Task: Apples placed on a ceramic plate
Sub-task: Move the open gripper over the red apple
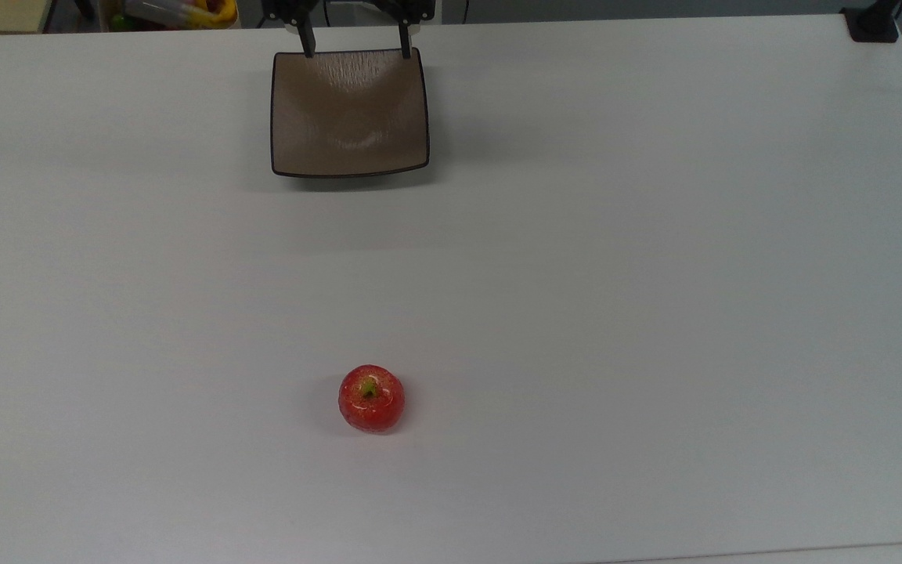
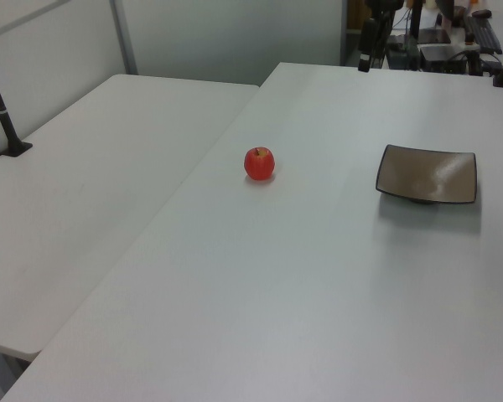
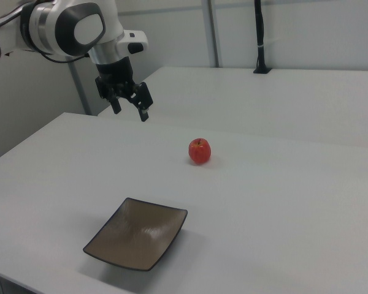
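One apple (image 1: 371, 398) on the table (image 1: 654, 274) and it's sitting all by itself, upright with the greenish stem hollow facing up. In the top view it's down around 6 o'clock from the middle of the table, and the ceramic plate (image 1: 349, 112) is way up at 12 o'clock from it, well apart, with a long stretch of bare white tabletop between the two. So the apple is on the table, not on the plate.

Plate is the square brown-taupe one with rounded corners and a thin dark rim, glossy enough that you can see a light patch reflected in it. Nothing in it right now.

Gripper (image 3: 130, 110) is up in the air with its jaws spread wide and nothing between them. In the right view it hangs at about 10 o'clock from the apple, clear of the tabletop, with the white and grey arm (image 3: 73, 27) coming in from the right view's upper left. In the top view you can see the two dark fingers (image 1: 307, 39) poking in at the top edge, right over the far rim of the plate.

Second white table (image 2: 92, 167) butts up against the main one; in the left view it sits at 9 o'clock from the apple, with a black post (image 2: 2, 113) standing on it.
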Robot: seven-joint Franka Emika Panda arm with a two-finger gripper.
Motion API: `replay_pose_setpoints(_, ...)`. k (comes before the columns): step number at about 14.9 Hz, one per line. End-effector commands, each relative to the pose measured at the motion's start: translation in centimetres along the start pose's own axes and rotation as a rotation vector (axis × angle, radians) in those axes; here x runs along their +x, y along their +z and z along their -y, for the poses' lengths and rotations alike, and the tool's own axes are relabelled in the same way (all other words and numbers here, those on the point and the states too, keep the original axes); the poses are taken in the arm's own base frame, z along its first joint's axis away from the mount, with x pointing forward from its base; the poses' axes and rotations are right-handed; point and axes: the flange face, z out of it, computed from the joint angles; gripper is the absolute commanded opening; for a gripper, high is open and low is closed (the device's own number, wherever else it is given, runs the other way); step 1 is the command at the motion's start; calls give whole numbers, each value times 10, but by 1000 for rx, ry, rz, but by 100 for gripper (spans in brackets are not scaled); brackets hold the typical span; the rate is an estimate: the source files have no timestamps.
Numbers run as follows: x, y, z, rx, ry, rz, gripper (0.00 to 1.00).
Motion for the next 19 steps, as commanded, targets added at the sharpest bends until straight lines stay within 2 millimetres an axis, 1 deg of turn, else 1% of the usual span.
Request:
replay_pose_setpoints(1,-8,-1,4,18,-23,28,100)
replay_pose_setpoints(10,-8,-2,3,20,-13,22,100)
replay_pose_setpoints(12,-7,1,3,19,-19,28,100)
replay_pose_setpoints(13,-6,-2,2,19,-18,22,100)
replay_pose_setpoints(16,3,-8,-2,18,-19,1,100)
replay_pose_setpoints(17,6,-6,-2,15,-23,7,100)
replay_pose_setpoints(18,9,-8,-2,13,-22,4,100)
replay_pose_setpoints(19,16,-5,-2,9,-21,2,100)
